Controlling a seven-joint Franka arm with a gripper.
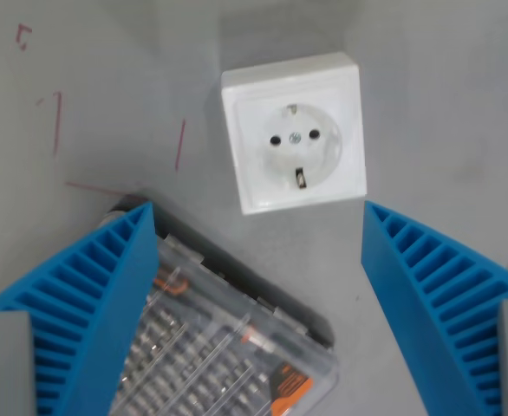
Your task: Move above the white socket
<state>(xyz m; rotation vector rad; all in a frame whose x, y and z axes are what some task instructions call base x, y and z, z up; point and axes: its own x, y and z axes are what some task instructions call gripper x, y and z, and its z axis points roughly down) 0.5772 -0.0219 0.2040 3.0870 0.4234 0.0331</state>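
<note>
The white socket [293, 132] is a square wall outlet lying flat on the grey surface, in the upper middle of the wrist view, slightly rotated. Its round recess with two pin holes faces the camera. My gripper [258, 221] is open, with nothing between its two blue ribbed fingers. The left finger [89, 303] sits at the lower left and the right finger [436, 295] at the lower right. The fingertips frame the socket's near edge from just below it, so the socket lies a little beyond the midpoint between them.
A clear plastic bit case [228, 347] with orange inserts lies at the bottom centre, partly under the left finger. Red pen marks [59, 126] are drawn on the grey tabletop at the upper left.
</note>
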